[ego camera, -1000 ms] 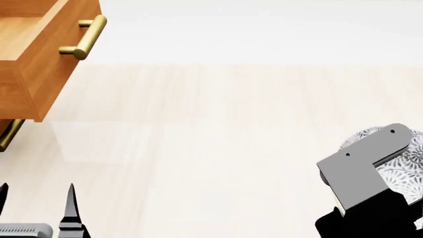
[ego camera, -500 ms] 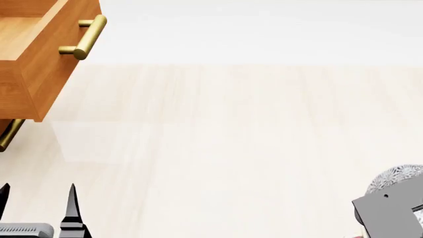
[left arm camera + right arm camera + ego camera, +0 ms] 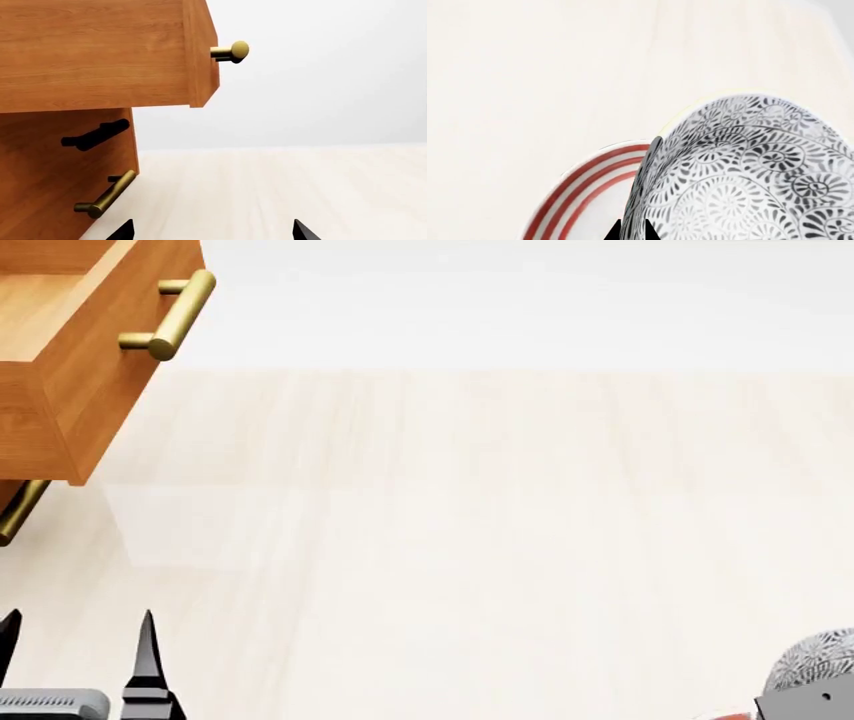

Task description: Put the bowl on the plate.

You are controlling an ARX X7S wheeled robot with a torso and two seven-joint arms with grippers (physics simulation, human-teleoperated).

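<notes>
The bowl [image 3: 747, 175], white with a fine grey floral pattern, fills much of the right wrist view. My right gripper [image 3: 632, 231] is shut on the bowl's rim, one black tip on each side of the wall. Behind the bowl lies the plate [image 3: 584, 195], white with red rings, only partly visible. In the head view only a sliver of the bowl [image 3: 817, 662] shows at the lower right corner, above a grey part of the right arm. My left gripper [image 3: 78, 640] stands open at the lower left, its tips [image 3: 123, 231] wide apart with nothing between them.
A wooden cabinet [image 3: 60, 390] stands at the far left with a top drawer pulled out, brass handle [image 3: 174, 315] outward. A second brass handle [image 3: 107, 196] is on a lower drawer. The pale wooden surface [image 3: 467, 520] stretches across the middle.
The right arm with the bowl has moved down and to the right, almost out of the head view. The left gripper has stayed put.
</notes>
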